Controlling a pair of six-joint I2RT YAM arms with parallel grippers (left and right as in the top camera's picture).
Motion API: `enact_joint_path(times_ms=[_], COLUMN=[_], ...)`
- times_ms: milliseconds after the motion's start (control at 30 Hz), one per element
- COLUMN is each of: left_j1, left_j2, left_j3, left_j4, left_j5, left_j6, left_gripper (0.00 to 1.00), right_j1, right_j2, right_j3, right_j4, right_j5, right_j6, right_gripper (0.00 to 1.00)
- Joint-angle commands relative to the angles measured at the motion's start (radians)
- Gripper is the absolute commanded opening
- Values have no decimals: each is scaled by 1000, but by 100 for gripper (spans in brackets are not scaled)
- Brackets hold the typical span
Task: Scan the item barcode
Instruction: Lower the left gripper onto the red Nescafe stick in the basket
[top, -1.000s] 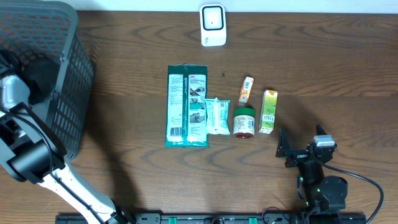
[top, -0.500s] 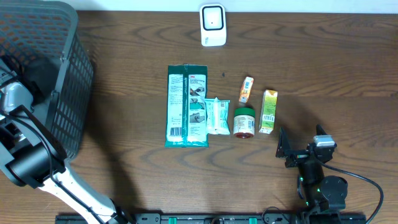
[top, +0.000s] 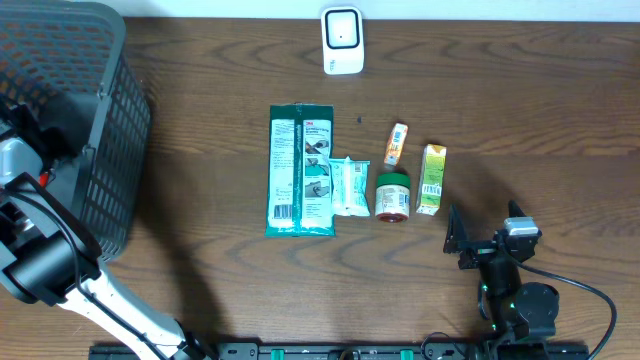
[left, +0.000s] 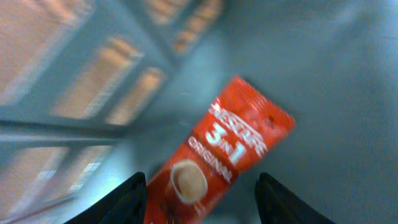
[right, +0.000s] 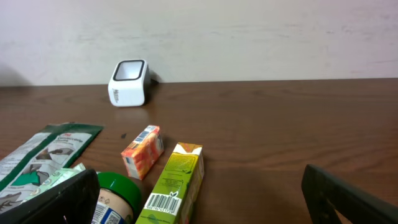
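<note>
looking out from the near edge: right gripper (top: 460, 242) held still well above the table (top: 560, 100), jaws spread as wide as they go, nothing in them.

just beyond it was a row, right to left:
- green-and-yellow carton (top: 431, 179), barcode on the end facing the right wrist camera
- green-lidded jar (top: 392, 195), just beside the carton
- small pale wipes pack (top: 350, 187), just beside the jar
- big green pack (top: 301, 170), lying flat, edge against the wipes pack

a small orange box (top: 397, 144) lay just behind the jar, apart from it. white scanner (top: 342, 40) stood alone at the far edge, well apart from the row.

room: bare wood ran from the row to the scanner, from the carton out to the right edge, and from the big green pack over to the basket (top: 115, 160). that dark mesh basket filled the far-left corner and ran off frame. the left arm reached over its near wall.

item: red sachet (left: 230, 155), inside the basket on its grey floor. the left wrist view was blurred. white "3 in 1 original" print and a cup picture were readable. it lay tilted, with its lower end between the fingers of the left gripper (left: 202, 180). those jaws were partly open, with a clear gap on the right finger's side. couldn't tell if the left finger touched it. no clamp visible.
</note>
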Motion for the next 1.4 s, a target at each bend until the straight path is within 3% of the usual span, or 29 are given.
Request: enact_joint_path(times_ms=[0,133,400,500,600,700,900,1000,1200,1367], left_j1=[-21,-24,-32,-36,-36,-36,-36,-36,-36,-36], left_j2=[186,180,62,-3,-77,-134,-150,-130,-123,-124], left_j3=[-111,-109,-108,-108,-108,-108,-109,-124,-167,-160], left_j4=[-118,-149,-148,-148,-148,-152,-256,-286,-292,-283], left_j5=[171,271,275,274,266,210,-24,-60,-60,-59], left_j6=[27,16,-40,-45,-72,-72,-76,-87,-229,-369], left_gripper=[58,52,51,63,66,77,78,78,77,67], right_j1=[6,6,6,6,6,6,6,6,6,6], right_j2=[-3,-3,-3,-3,-3,-3,-3,-3,-3,-3], right_j3=[-1,-1,-1,-1,-1,-1,-1,-1,-1,-1], right_j4=[-4,-4,-4,-4,-4,-4,-4,-4,-4,-4], right_j5=[-4,-4,-4,-4,-4,-4,-4,-4,-4,-4], right_j6=[13,13,13,13,13,13,13,13,13,13], right_gripper=[99,99,99,99,99,99,99,99,99,99])
